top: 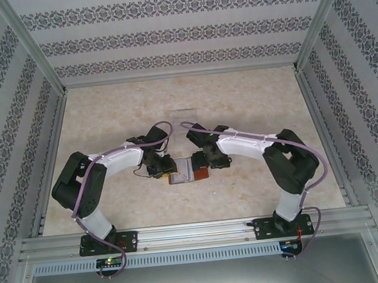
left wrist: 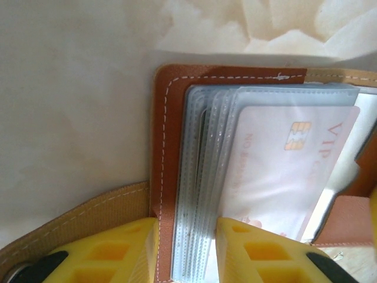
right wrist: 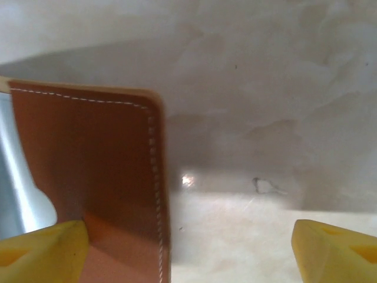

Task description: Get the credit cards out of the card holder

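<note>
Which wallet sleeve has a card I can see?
The frontmost sleeve, rightmost in the left wrist view: a pale card with a gold chip shows through it. The others stand edge-on.

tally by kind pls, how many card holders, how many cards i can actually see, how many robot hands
card holder: 1
credit card: 1 in sight, whitish, with a chip; more may be hidden behind it
hands: 2, the left hand and the right hand
total: 4
</note>
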Available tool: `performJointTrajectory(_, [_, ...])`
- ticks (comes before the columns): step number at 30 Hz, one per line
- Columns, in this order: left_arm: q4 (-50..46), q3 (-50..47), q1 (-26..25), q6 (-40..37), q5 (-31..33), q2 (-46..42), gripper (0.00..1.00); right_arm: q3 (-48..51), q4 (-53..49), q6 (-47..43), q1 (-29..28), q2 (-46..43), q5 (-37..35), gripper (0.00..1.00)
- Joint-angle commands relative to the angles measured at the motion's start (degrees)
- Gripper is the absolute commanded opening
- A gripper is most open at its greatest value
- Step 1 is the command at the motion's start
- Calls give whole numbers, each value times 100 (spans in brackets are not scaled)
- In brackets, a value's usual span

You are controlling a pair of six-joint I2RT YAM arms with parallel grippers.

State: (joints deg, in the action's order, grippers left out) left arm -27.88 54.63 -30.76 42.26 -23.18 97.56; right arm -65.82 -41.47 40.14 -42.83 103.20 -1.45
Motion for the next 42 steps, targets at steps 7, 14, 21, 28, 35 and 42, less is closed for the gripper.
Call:
performJointTrajectory(7, [-231,-41,-50,-59,366,272,29,-637,-1159,-305,-304,737,-1372,94])
performJointTrajectory(14, [-253,-5,-57,-64,351,281,29,-652,-962,-272,-308,313,-1085,89])
performJointTrajectory(21, [-232,-2,-51,-42,356,255,29,-668,-657,-156,-296,-238,-671,81])
performJointTrajectory(28, [-218,15,-45,-32,348,243,29,-753,-524,-114,-268,-578,-427,63])
performJointTrajectory(35, [-222,24,-49,-42,334,255,27,-88,948,338,33,-891,1126,35])
performJointTrajectory(42, [-218,36,-52,-34,326,281,26,607,2544,964,313,-643,2515,31])
